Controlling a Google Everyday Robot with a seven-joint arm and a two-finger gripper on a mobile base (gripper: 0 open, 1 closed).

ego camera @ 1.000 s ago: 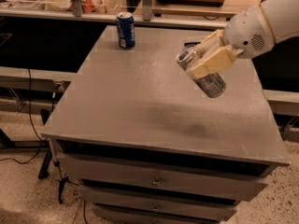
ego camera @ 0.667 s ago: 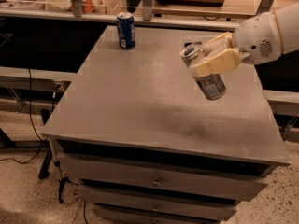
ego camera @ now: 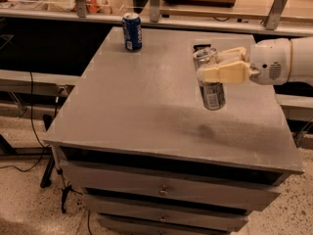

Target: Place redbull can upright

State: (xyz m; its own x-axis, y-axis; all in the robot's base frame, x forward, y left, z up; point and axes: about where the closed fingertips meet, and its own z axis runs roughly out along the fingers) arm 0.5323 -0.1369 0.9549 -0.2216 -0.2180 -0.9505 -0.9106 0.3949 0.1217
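Gripper (ego camera: pixel 211 66) clamps the can (ego camera: pixel 213 95) nearly upright above the table (ego camera: pixel 146 106), right of centre. I judge lowering is next: I must bring it straight down, base flat, then let go.

The one camera looked down from above and in front of the gray tabletop (ego camera: pixel 146 97), tilted forward. The near edge and the drawers (ego camera: pixel 166 190) beneath it filled the bottom of the picture. The far edge and a wooden bench (ego camera: pixel 195 1) ran along the top. The camera stood at a middling distance, so the whole tabletop fitted in, with floor (ego camera: pixel 24 204) at lower left. The gripper (ego camera: pixel 208 65) was at the right side, above the tabletop's right half, its jaws clamped on the silver can (ego camera: pixel 213 95).
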